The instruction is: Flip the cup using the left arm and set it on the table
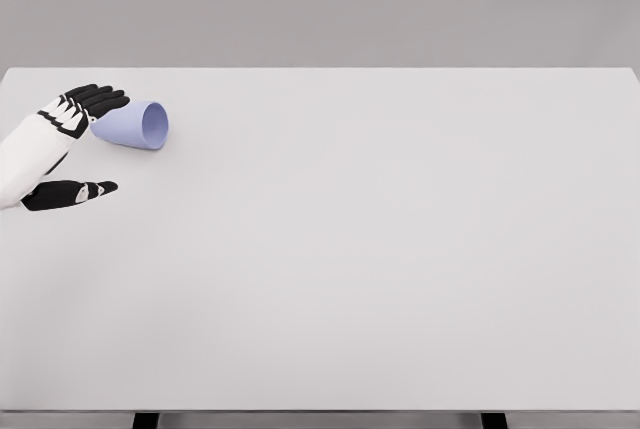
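White table point(380, 269) holds a tipped lilac cup point(135, 125); left hand point(62, 149) fingers point(98, 99) spread, seemingly touching its base.

Cup point(133, 126): smooth matt lilac, plastic-looking. Table point(380, 249): smooth matt pale grey top. Left hand point(72, 144): hard white shell, black matt fingers point(100, 99).

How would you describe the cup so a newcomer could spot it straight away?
Look to the far-left area of the white table. Beside the fingers of the left hand lies the cup on its side, opening facing right. It is the only lavender-blue object.
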Controlling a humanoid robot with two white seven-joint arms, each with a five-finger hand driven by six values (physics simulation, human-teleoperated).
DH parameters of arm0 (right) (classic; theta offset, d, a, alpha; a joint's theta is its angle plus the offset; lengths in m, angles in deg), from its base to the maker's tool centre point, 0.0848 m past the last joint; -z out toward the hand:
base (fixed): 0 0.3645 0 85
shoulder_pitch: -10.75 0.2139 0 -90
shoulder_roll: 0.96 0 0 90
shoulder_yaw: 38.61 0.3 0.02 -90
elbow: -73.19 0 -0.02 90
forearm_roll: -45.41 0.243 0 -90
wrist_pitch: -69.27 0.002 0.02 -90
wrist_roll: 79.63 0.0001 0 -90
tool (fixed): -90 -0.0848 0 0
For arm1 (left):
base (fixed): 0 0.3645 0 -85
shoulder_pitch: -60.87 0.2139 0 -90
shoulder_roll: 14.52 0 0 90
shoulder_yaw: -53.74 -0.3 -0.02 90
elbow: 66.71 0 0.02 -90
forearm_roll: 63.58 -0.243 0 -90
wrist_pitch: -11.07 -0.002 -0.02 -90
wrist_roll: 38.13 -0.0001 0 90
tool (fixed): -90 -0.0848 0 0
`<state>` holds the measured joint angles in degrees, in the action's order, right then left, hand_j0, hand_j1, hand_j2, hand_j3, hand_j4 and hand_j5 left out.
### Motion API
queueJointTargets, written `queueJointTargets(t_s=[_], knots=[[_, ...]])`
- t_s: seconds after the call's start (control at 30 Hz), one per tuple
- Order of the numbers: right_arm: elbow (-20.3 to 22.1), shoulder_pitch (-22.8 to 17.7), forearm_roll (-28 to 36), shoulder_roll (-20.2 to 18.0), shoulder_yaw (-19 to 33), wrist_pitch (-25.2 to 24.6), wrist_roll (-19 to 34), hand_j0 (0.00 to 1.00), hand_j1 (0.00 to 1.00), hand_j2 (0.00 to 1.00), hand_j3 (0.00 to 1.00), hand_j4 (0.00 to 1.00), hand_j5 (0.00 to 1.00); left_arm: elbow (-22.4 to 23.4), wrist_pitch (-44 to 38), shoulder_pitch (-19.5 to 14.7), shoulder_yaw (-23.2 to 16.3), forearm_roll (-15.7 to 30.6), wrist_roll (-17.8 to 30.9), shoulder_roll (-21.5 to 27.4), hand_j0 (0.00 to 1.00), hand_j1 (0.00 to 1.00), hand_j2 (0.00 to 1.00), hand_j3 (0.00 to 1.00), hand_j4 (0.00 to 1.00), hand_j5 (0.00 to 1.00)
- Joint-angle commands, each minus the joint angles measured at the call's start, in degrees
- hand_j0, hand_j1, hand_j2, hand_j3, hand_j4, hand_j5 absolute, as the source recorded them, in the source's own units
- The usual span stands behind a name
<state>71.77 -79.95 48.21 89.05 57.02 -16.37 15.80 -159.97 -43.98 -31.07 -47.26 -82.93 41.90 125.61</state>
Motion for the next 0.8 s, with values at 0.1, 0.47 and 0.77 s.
queueJointTargets(t_s=[0.1,0.47,0.77], knots=[[-0.2,0.0,-0.1,0.0,0.1,-0.1,-0.1,1.00,1.00,1.00,1.00,1.00,1.00,0.0,0.1,-0.1,0.0,0.4,0.0,0.1,1.00,1.00,1.00,1.00,1.00,1.00],[-0.2,0.0,0.0,0.0,0.2,-0.1,-0.1,1.00,1.00,1.00,1.00,1.00,1.00,0.3,0.1,-0.7,0.1,-2.1,0.0,0.4,1.00,1.00,1.00,1.00,1.00,1.00],[-0.2,0.0,0.0,0.0,0.2,-0.1,-0.1,1.00,1.00,1.00,1.00,1.00,1.00,3.1,-0.5,-12.2,4.1,0.1,39.5,-5.9,1.00,1.00,1.00,1.00,1.00,1.00]])
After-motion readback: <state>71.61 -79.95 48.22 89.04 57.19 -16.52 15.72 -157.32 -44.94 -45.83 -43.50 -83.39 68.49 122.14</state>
